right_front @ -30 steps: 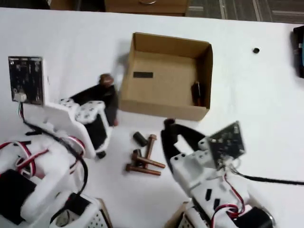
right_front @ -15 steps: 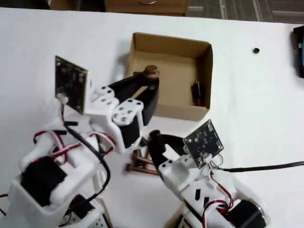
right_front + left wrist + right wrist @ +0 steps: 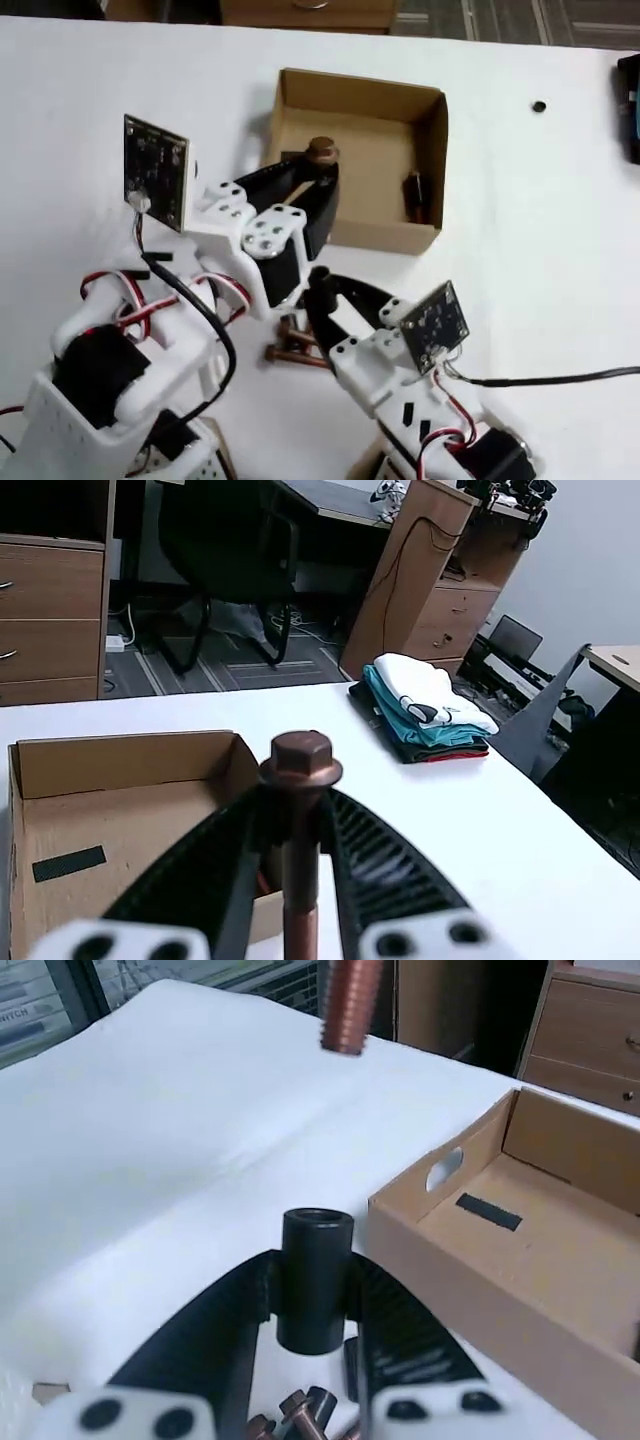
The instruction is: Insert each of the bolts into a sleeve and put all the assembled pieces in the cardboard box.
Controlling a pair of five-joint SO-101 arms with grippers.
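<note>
The ribbed black fingers (image 3: 385,865) of the left gripper (image 3: 296,815) are drawn in narrowly on the shaft of a copper bolt (image 3: 300,765). They clamp it just under the hexagonal head, so it stands upright with the head up and the threaded end hanging free, which is the attitude it needs to go down into a bore. The right gripper (image 3: 312,1305) likewise pinches a black sleeve (image 3: 318,1245) between its fingers. The sleeve is upright with its open mouth facing up, seemingly lifted off the table (image 3: 520,200) to serve as a waiting socket. In the right wrist view the bolt's threaded tip shows at the top middle of the frame, well above the sleeve and a little right of its mouth. The two parts are therefore apart and, as I judge it, not yet lined up, so the insertion is yet to be made. In the high view the bolt head sits near the centre, over the lower left part of the cardboard box (image 3: 360,88), while the sleeve is just below the box's front wall in the frame. Inside the box, against its right wall, lies one dark assembled piece (image 3: 413,197), or so it appears. The loose bolts (image 3: 300,348) lie heaped at lower centre between the two arms, close at hand for later rounds.
</note>
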